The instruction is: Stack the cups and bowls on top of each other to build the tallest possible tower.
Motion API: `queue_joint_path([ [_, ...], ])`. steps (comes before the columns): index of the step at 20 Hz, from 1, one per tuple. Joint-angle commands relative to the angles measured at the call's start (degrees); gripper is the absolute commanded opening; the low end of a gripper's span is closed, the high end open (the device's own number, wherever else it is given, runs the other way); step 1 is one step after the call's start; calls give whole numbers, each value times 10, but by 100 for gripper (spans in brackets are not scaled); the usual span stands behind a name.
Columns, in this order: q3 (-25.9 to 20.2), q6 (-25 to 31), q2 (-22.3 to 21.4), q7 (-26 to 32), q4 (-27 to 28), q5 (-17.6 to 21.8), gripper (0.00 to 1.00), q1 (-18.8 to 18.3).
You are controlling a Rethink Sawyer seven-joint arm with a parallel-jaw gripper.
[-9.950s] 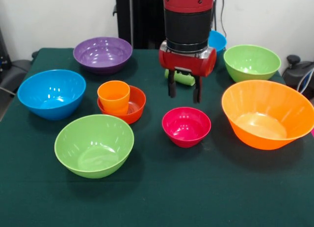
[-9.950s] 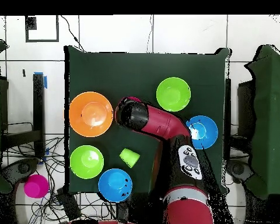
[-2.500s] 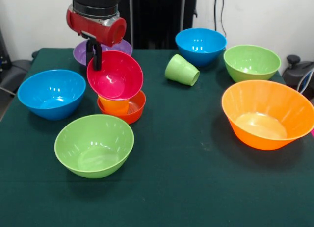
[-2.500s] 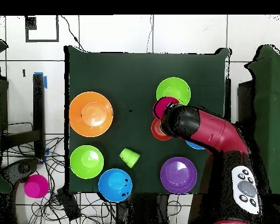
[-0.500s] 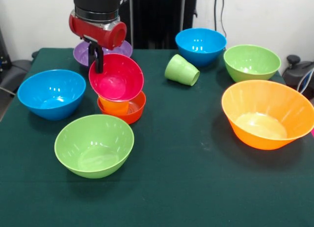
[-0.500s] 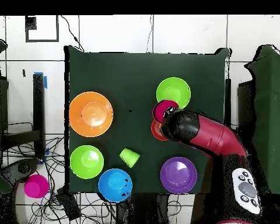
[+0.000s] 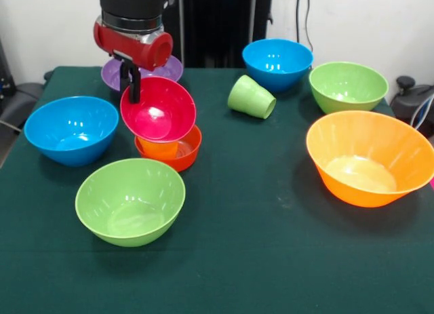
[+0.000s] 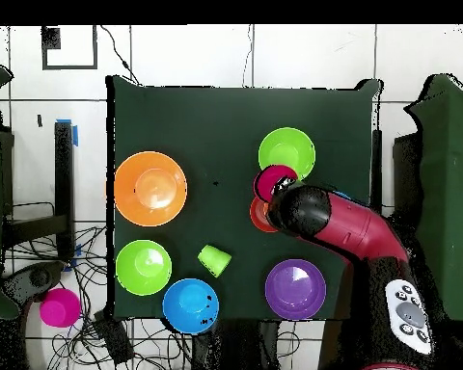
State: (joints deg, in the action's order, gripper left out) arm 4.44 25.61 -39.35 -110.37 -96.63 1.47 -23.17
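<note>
My gripper (image 7: 131, 85) is shut on the back rim of the magenta bowl (image 7: 159, 109) and holds it tilted toward the camera. The bowl is over the orange cup (image 7: 158, 148), which stands in the small red-orange bowl (image 7: 184, 153) and is mostly hidden. In the overhead view the magenta bowl (image 8: 273, 179) and the red-orange bowl (image 8: 258, 218) show beside the arm's head, which hides the gripper. The light green cup (image 7: 251, 97) lies on its side at the back, apart from the stack.
Around the stack stand a blue bowl (image 7: 71, 129), a green bowl (image 7: 130, 201) and the purple bowl (image 7: 112, 73) behind the gripper. A second blue bowl (image 7: 277, 63), a green bowl (image 7: 348, 86) and the large orange bowl (image 7: 369, 158) stand at the right.
The gripper has taken the magenta bowl from the table's middle and carried it over the orange cup. Over the last 2.5 seconds the bowl has come down a little and tilts less.
</note>
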Motion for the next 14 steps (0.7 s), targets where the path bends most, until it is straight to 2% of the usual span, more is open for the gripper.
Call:
queue_joint_path([
  [1,-68,-35,36,-10,-41,29,0,-10],
  [14,-64,-38,32,-22,-54,27,0,-6],
])
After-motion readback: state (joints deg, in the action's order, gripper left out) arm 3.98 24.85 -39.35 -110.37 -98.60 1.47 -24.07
